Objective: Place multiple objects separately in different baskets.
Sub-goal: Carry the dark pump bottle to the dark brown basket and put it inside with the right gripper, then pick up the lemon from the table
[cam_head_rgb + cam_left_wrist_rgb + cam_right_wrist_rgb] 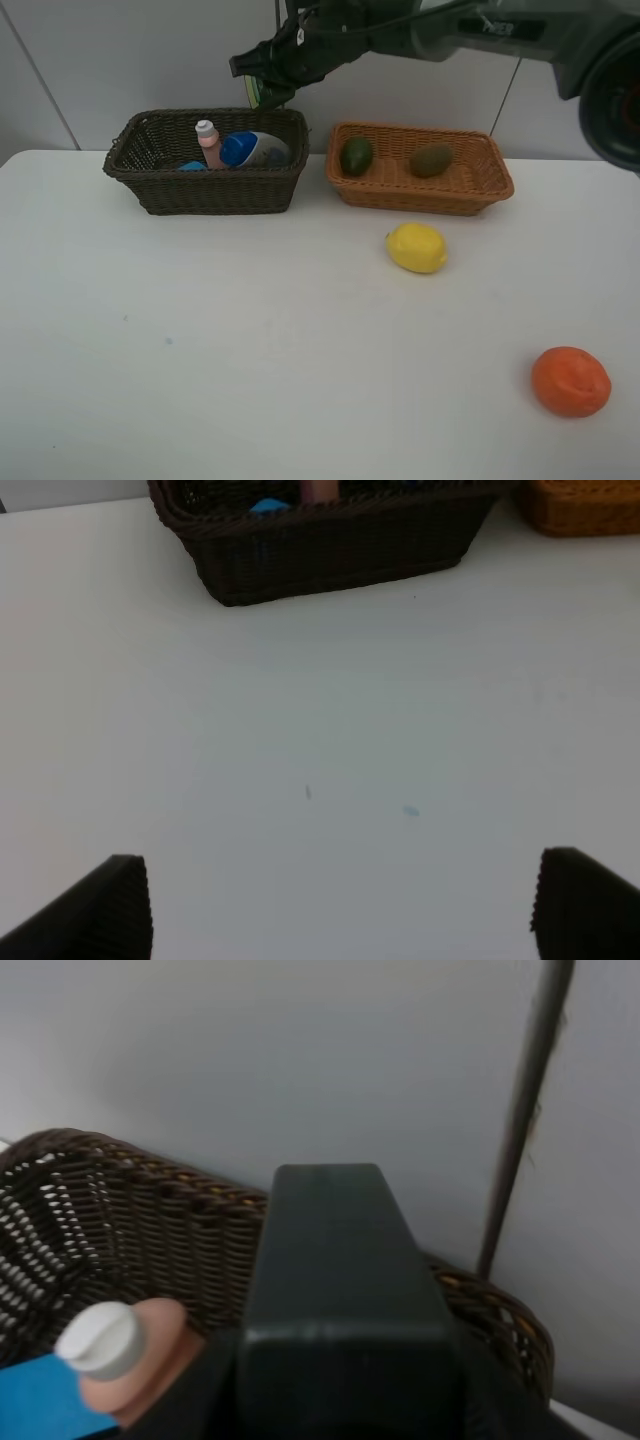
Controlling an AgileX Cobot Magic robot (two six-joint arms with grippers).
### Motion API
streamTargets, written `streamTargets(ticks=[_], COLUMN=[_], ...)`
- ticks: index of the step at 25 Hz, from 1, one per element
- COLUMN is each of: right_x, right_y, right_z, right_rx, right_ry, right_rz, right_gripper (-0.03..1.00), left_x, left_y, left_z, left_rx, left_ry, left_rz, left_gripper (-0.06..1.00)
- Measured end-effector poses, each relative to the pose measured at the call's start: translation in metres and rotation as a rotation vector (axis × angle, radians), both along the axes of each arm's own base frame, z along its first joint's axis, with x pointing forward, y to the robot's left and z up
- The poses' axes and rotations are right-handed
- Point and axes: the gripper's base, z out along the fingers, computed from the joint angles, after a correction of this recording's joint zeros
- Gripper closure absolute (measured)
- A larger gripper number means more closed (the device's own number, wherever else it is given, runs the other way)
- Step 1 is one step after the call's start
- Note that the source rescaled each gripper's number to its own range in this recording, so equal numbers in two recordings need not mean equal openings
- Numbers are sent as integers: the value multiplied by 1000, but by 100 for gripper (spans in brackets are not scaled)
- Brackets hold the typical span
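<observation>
Closest to the lens lies the orange (570,381), alone on the desk (250,350) toward the near right corner. The lemon (416,247) sits farther back, just in front of the light tan basket (420,196) and apart from it. Neither is sorted yet.

Inside the tan basket rest the dark green oval fruit (356,156) and the kiwi (431,160), apart from each other. Next to it, the dark brown basket (200,192) holds the pink bottle (208,143) standing upright and the white blue-capped tube (255,149) lying beside it, and a blue item.

Over the dark basket's back right corner hangs the right claw (262,88), its arm reaching across from the right. It is clenched on a dark item (340,1290) with a squared end. Whether that is the black flat block or the dark green bottle I cannot tell. The right wrist view shows it above the wicker rim, with the pink bottle's white cap lower down.

The left claw (345,905) is released, its jaws wide with nothing between them, over bare desk in front of the dark basket.

By my reading, fruit goes to the tan basket and the other goods to the dark one. Five things are in place and a sixth looks ready to drop. The lemon and orange are left. One remaining item is not visible; it may lie low in the dark basket.
</observation>
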Motion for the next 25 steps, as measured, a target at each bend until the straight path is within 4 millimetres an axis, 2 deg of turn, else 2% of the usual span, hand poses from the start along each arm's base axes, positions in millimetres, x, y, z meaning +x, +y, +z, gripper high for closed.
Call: streamTargets(ticks=[2, 3, 4, 6, 7, 9, 13, 15, 19, 21, 25], right_x=[9, 12, 14, 16, 17, 17, 12, 4, -21, -34, -38], right_y=[-6, -9, -10, -11, -12, -11, -16, -23, -54, -74, -97], right_z=[-16, -22, -22, -19, -15, -12, -9, 6, 45, 55, 55], right_rx=[3, 7, 15, 35, 44, 52, 2, -40, -174, -268, -338], right_ry=[32, 43, 44, 28, 16, 5, 73, 128, 318, 445, 541], right_rz=[-24, -34, -39, -41, -41, -40, -60, -80, -159, -203, -231], right_gripper=[87, 78, 65, 26, 14, 4, -1, -1, -1, -1, -1], left_x=[0, 0, 0, 0, 0, 0, 0, 0, 0, 0, 0], left_y=[0, 0, 0, 0, 0, 0, 0, 0, 0, 0, 0], left_z=[0, 0, 0, 0, 0, 0, 0, 0, 0, 0, 0], left_rx=[0, 0, 0, 0, 0, 0, 0, 0, 0, 0, 0], left_ry=[0, 0, 0, 0, 0, 0, 0, 0, 0, 0, 0], left_rz=[0, 0, 0, 0, 0, 0, 0, 0, 0, 0, 0], left_gripper=[-5, -5, -5, -5, -5, -5, -5, -5, -5, -5, -5])
